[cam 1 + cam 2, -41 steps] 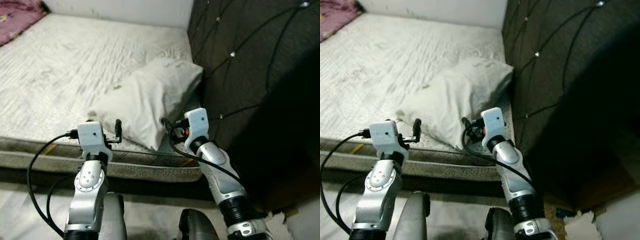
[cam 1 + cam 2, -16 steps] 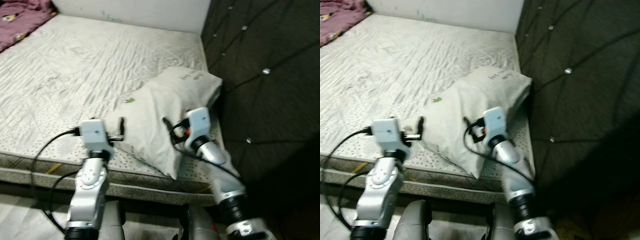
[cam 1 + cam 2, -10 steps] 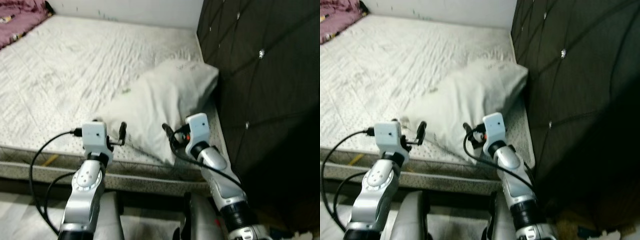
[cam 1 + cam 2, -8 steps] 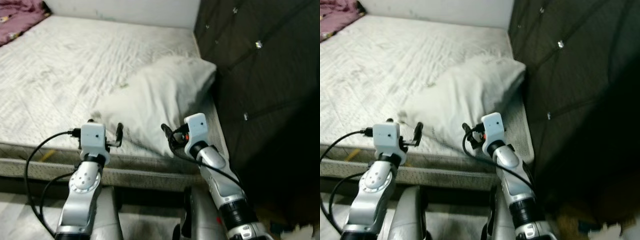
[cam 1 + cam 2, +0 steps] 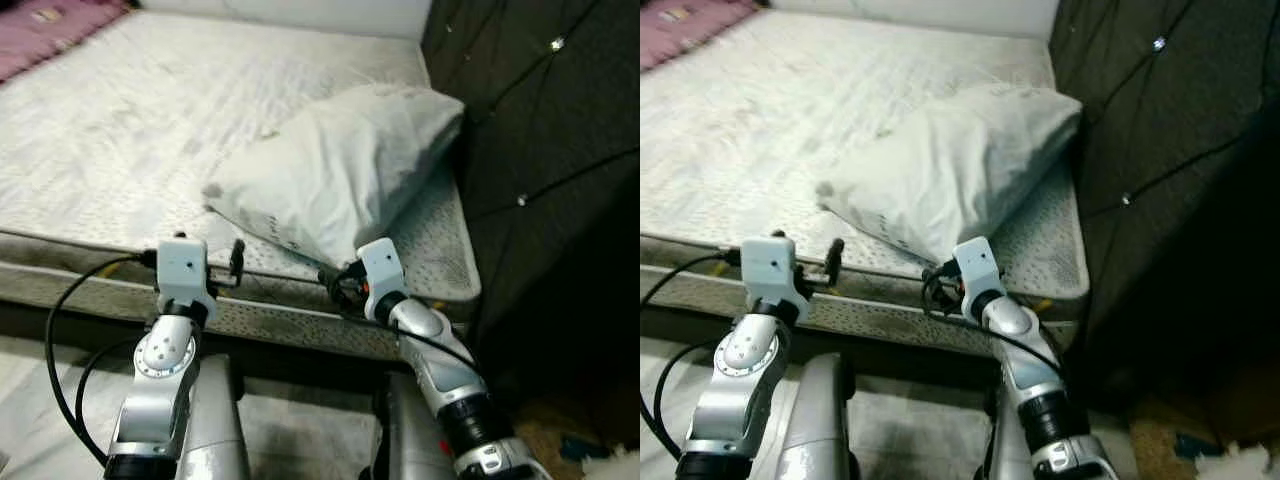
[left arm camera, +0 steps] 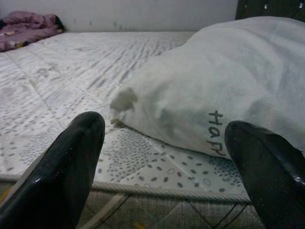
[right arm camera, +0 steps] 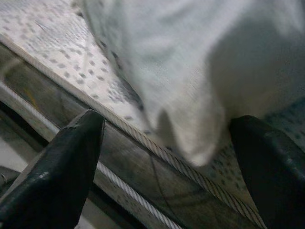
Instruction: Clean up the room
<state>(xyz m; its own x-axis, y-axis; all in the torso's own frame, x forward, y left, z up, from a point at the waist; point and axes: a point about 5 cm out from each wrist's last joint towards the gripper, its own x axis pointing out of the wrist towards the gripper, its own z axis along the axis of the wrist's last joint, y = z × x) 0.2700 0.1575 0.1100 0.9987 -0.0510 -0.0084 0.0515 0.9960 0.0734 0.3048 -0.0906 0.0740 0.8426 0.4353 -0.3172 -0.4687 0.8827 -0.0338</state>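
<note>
A white pillow (image 5: 340, 165) lies tilted on the bare mattress (image 5: 120, 140), its far end against the dark tufted headboard (image 5: 540, 110). My left gripper (image 6: 167, 157) is open at the mattress's near edge, pointing at the pillow's near corner (image 6: 125, 102) with nothing between its fingers. Beside it, my right gripper (image 7: 167, 157) is open too, just short of the pillow's lower corner (image 7: 195, 143), which rests just inside the mattress edge. Both arms (image 5: 165, 340) reach forward from the floor side of the bed.
A crumpled pink blanket (image 5: 50, 30) lies at the far left of the mattress. The headboard walls off the right side. Pale floor (image 5: 60, 400) runs below the bed frame, with scraps of litter (image 5: 1210, 450) at the lower right.
The camera has shifted, so the bed edge and pillow sit nearer and higher in the eye views. Both grippers have stayed open in front of the pillow.
</note>
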